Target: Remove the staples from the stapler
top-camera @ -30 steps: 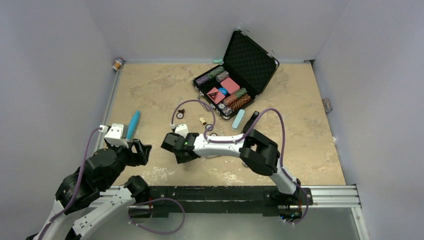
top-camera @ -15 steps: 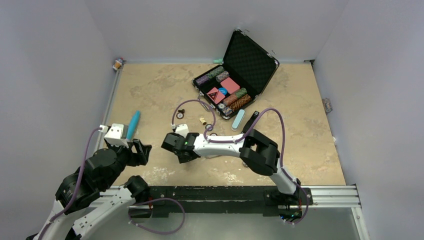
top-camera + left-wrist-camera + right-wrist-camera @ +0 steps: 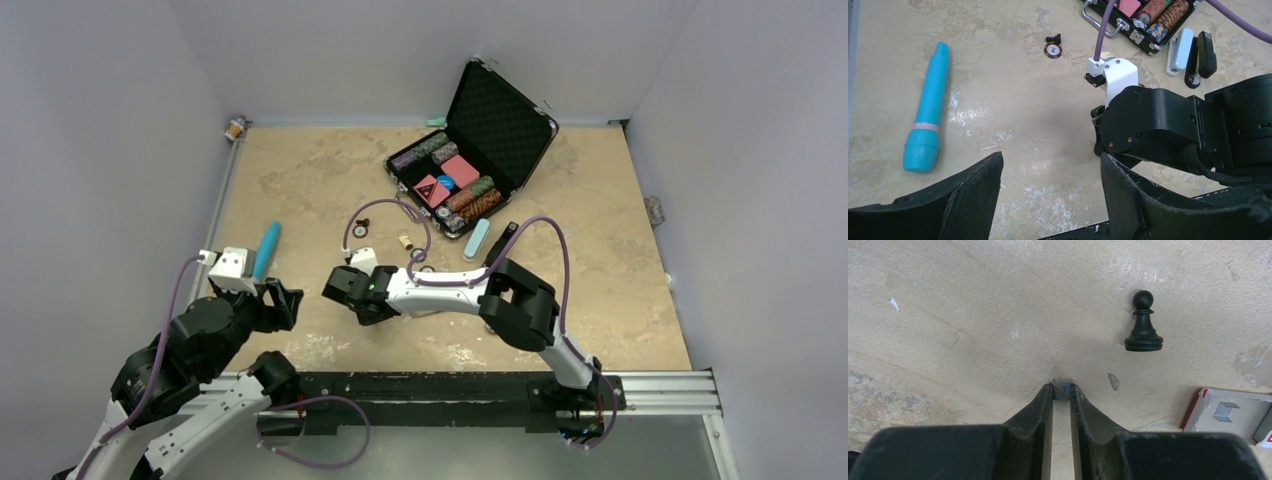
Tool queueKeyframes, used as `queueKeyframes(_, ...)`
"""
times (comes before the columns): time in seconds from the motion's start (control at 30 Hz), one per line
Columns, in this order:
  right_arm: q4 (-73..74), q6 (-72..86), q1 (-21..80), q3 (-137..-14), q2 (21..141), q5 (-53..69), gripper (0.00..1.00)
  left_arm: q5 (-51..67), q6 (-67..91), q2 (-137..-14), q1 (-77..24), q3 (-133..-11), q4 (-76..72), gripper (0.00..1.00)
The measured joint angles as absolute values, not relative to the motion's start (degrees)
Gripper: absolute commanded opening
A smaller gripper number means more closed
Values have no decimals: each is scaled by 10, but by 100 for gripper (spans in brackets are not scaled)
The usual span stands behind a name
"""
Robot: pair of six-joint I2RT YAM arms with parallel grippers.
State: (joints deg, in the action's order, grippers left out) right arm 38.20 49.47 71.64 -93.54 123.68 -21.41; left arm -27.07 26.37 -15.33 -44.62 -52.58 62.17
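Right gripper is clamped down on the staples: a short silvery strip sits crosswise between the two fingertips, touching both pads. It's right at table level. Can't tell from the wrist view if the strip is lifted clear or resting on the surface.

Around it are a black pawn, lying on its side ahead and to the right, and a small staple box at the lower right edge. Neither touches the fingers.

Left gripper is released, jaws wide apart with nothing between them, hovering over bare table near the front edge. A turquoise marker lies off to its left.

The stapler is well apart from both grippers. It lies just beside a pale case, near the open chip case. No one is holding it.

Step, as I read it: the strip is out of the stapler, so this is the tail end, handling the loose staples.

The next move needs a steady pinch, since the strip is thin and could slip or snap. Lift straight up, keep clear of the pawn, and set it down somewhere open.
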Motion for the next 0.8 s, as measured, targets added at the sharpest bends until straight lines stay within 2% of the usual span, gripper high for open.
queueKeyframes(0.4, 385, 493, 716, -928, 1221, -216, 15, -271, 264, -154, -446, -518, 620, 75)
queueKeyframes(0.8, 395, 504, 716, -846, 1048, -230, 15, -271, 264, -154, -446, -517, 618, 75)
